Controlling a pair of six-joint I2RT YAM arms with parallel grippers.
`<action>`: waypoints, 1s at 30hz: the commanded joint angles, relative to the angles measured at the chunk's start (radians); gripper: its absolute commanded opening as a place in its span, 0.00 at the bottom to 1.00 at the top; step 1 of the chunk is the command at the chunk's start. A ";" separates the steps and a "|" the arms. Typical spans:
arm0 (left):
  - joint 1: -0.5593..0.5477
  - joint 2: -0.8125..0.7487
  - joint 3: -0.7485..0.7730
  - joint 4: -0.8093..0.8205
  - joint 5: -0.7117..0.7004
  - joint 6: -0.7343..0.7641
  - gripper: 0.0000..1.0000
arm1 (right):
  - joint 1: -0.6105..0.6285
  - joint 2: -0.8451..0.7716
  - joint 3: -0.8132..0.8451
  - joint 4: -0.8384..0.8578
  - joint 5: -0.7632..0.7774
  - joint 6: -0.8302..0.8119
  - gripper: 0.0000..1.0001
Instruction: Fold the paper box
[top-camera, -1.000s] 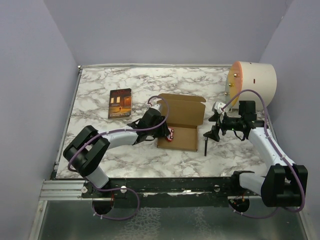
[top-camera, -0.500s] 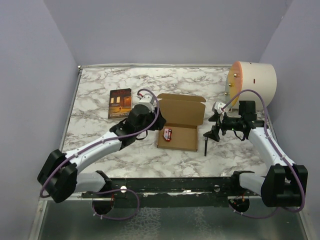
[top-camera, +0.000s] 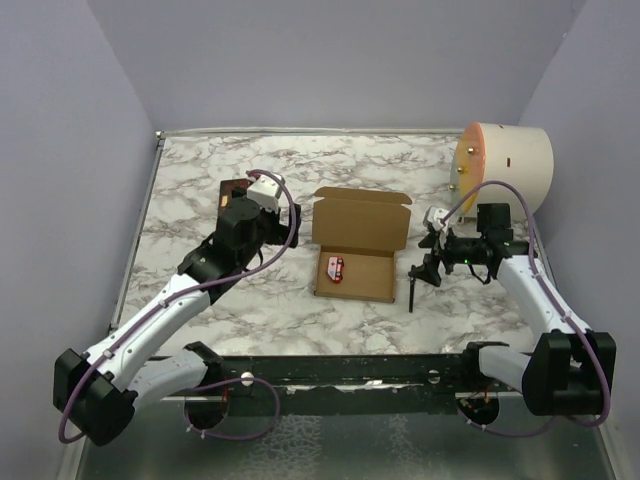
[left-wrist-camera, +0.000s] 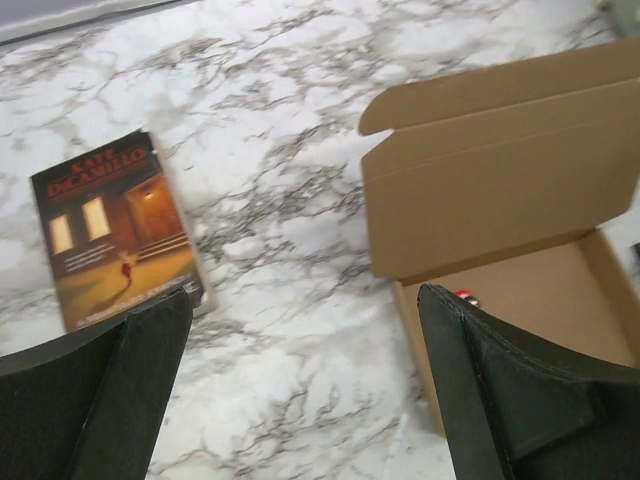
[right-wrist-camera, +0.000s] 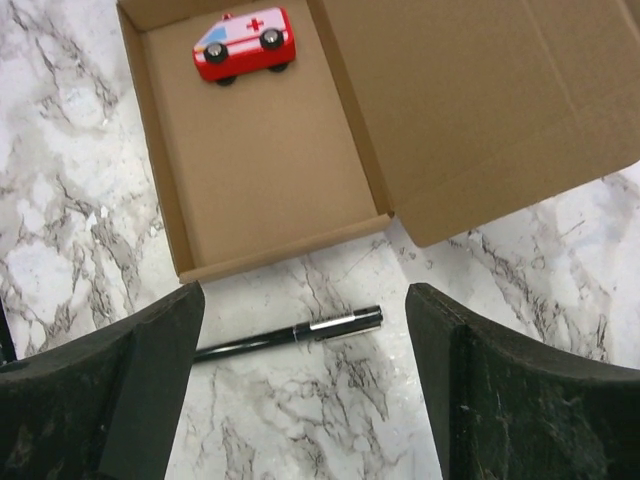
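The brown paper box (top-camera: 362, 277) lies mid-table as a shallow tray with its lid (top-camera: 362, 220) standing open at the back. It shows again in the left wrist view (left-wrist-camera: 500, 190) and the right wrist view (right-wrist-camera: 260, 150). A red toy ambulance (top-camera: 335, 269) (right-wrist-camera: 245, 42) rests inside the tray. My left gripper (top-camera: 258, 220) (left-wrist-camera: 305, 390) hovers open above the marble, left of the box, holding nothing. My right gripper (top-camera: 426, 260) (right-wrist-camera: 305, 390) hangs open just right of the tray, over a black pen (right-wrist-camera: 290, 335) (top-camera: 412, 290).
A dark book (left-wrist-camera: 115, 235) with an orange cover picture lies left of the box, mostly hidden under my left wrist in the top view. A large cream cylinder (top-camera: 505, 165) lies at the back right. Purple walls enclose the marble table (top-camera: 200, 300).
My left gripper opened and drew back up and left from the tray toward the book, leaving the toy ambulance in the box. The right arm has barely moved.
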 joint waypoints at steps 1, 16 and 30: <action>0.026 -0.027 -0.053 -0.087 -0.108 0.182 0.99 | -0.005 0.040 0.022 -0.109 0.104 -0.045 0.80; 0.090 -0.068 -0.150 -0.036 -0.075 0.191 0.95 | 0.095 0.190 -0.037 0.019 0.327 0.121 0.74; 0.101 -0.082 -0.158 -0.024 -0.033 0.195 0.95 | 0.150 0.271 -0.051 0.069 0.458 0.159 0.59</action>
